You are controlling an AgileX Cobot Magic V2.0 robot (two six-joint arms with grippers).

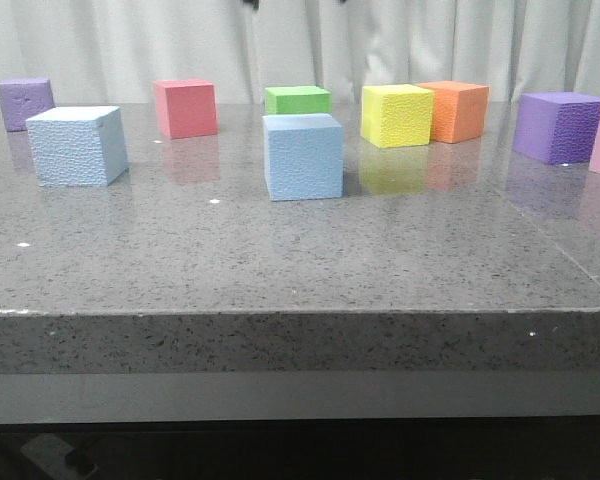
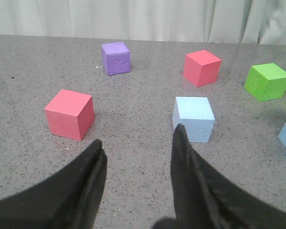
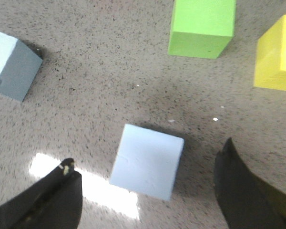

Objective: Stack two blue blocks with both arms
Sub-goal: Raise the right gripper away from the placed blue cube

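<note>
Two light blue blocks stand apart on the grey stone table. One blue block (image 1: 77, 146) is at the left and the other blue block (image 1: 302, 157) is in the middle. Only the fingertips of my right gripper show in the front view. My left gripper (image 2: 139, 136) is open and empty above the table, with the left blue block (image 2: 194, 118) just beyond its right fingertip (image 2: 181, 136). My right gripper (image 3: 147, 153) is open and hovers over the middle blue block (image 3: 147, 162), which lies between the fingers without touching them.
Behind the blue blocks are a purple cube (image 1: 25, 103), a red cube (image 1: 185, 107), a green cube (image 1: 298, 100), a yellow cube (image 1: 397, 115) and an orange cube (image 1: 460, 110). A larger purple cube (image 1: 558, 126) stands at the right. A pink-red cube (image 2: 70, 114) sits left of my left gripper.
</note>
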